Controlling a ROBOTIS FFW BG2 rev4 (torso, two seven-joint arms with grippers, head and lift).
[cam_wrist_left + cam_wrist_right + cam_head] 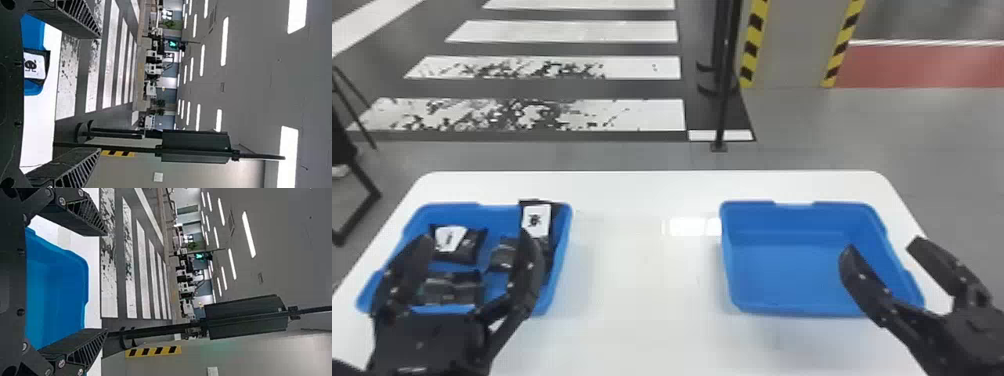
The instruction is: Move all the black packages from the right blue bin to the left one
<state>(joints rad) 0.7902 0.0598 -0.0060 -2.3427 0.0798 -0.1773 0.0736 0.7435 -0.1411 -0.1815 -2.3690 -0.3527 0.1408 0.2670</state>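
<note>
Black packages (pixel 463 252) lie in the left bin (pixel 452 206), ten o'clock; straight ahead, twelve o'clock, of the nearer left gripper (pixel 477 237), fingers spread, unladen. Right gripper (pixel 883 246), also spread: two o'clock. Probably only withdrawal remains.

The left blue bin (pixel 563 250) lies toward eight o'clock in the head view. Inside, a white-labelled black package (pixel 536 218) leans up at two o'clock, its top at the rim; another white-labelled one (pixel 464 251) lies at eleven, glossy dark packages at three (pixel 502 256) and seven (pixel 447 291). The right blue bin (pixel 782 265), toward four, shows its smooth floor.
</note>
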